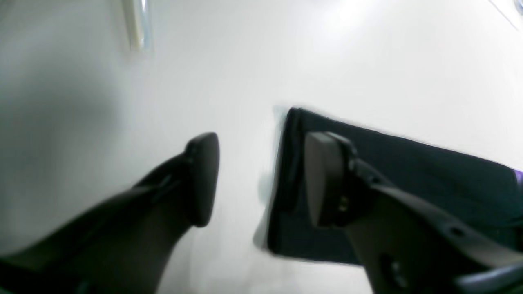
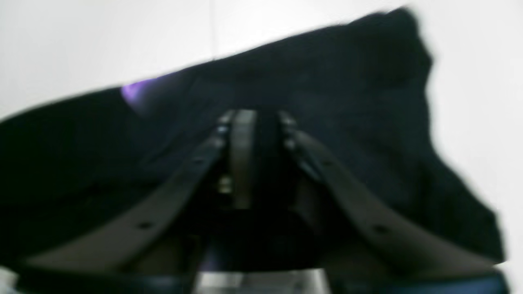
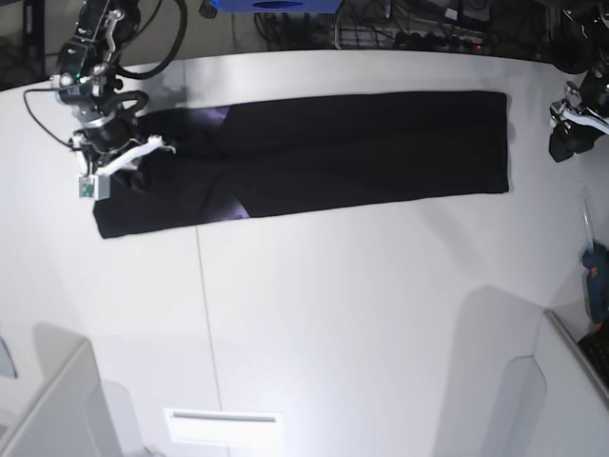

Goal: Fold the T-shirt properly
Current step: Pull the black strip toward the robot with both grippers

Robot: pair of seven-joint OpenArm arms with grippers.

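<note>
The black T-shirt (image 3: 362, 152) lies flat on the white table (image 3: 333, 314) as a long folded strip running left to right, with small purple patches showing near its left end. My right gripper (image 3: 124, 167) is over that left end. In the right wrist view its fingers (image 2: 241, 159) stand a narrow gap apart against blurred black T-shirt (image 2: 347, 81) cloth, and whether cloth is pinched is unclear. My left gripper (image 3: 571, 138) hovers just past the strip's right end. In the left wrist view the left gripper (image 1: 263, 179) is open and empty, beside the T-shirt's (image 1: 429, 171) short edge.
A blue-handled tool (image 3: 595, 271) lies at the table's right edge. Grey panels stand at the front left corner (image 3: 57, 409) and front right corner (image 3: 533, 400). Cables (image 3: 409, 29) crowd the back edge. A thin seam (image 3: 205, 314) runs across the tabletop.
</note>
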